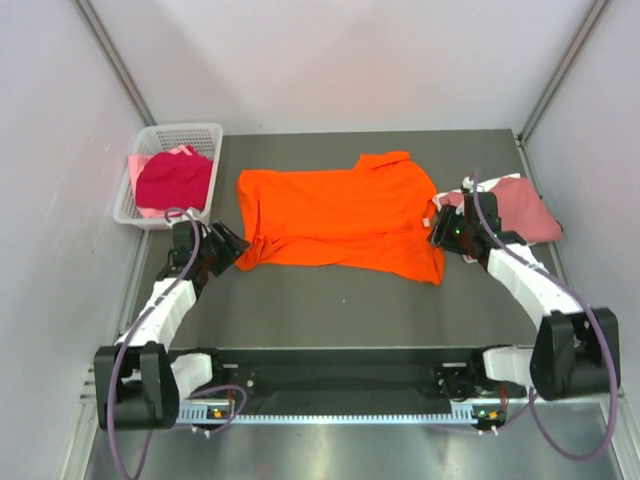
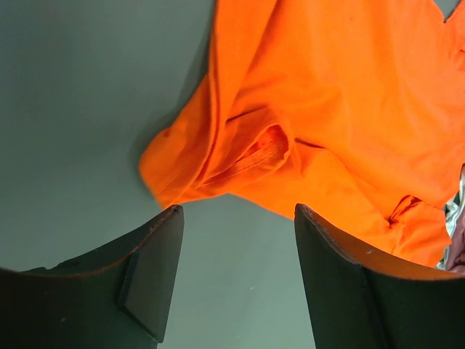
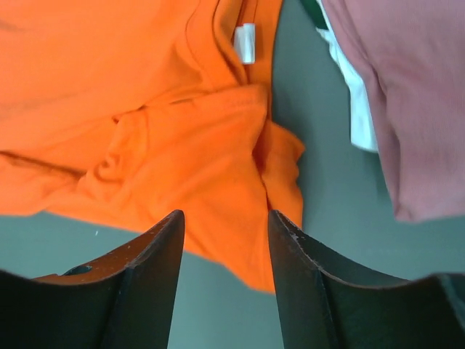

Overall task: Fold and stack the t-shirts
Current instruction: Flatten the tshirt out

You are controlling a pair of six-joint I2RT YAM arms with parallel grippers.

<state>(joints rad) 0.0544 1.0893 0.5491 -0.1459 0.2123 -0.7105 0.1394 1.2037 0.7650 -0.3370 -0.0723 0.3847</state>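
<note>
The left gripper (image 2: 238, 218) is hovering released, jaws apart and holding nothing, just off the left corner of the orange t-shirt (image 1: 340, 210). The right gripper (image 3: 225, 218) is hanging open too, over that shirt's right end (its white tag (image 3: 245, 42) showing). The shirt is lying spread on the tabletop (image 1: 340, 310), a dusty rose t-shirt (image 1: 528, 212) sitting beside it and a crimson t-shirt (image 1: 175, 180) lying in the basket (image 1: 185, 130).

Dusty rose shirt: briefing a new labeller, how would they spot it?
On the dark table, look past the right end of the spread orange shirt. The dusty rose shirt lies there bundled, white cloth peeking from under it. Unlike the crimson shirt in the basket, it is muted and lies outside.
</note>
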